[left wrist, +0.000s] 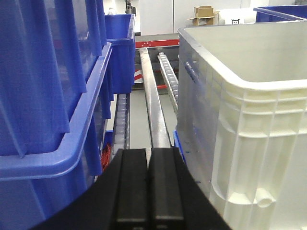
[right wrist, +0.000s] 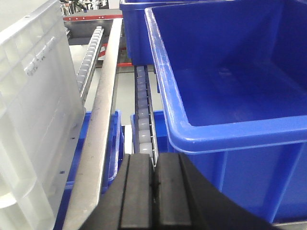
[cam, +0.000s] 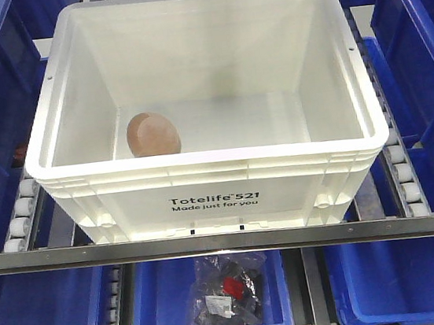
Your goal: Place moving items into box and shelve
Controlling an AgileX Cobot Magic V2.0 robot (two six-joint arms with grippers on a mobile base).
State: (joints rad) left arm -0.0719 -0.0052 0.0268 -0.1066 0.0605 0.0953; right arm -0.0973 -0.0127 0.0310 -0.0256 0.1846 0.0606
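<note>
I see the brown rounded item (cam: 152,134) lying on the floor of the white box (cam: 203,181), front-left, well apart from both arms. My left gripper (left wrist: 148,184), beside the box's outer wall, has its jaws pressed together, empty. My right gripper (right wrist: 153,189) likewise, between box and blue bin (right wrist: 225,81).

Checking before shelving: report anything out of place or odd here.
Nothing stands out. The white tote sits square on the roller rack, holding one brown oval item. A bagged item lies in the blue bin below.
</note>
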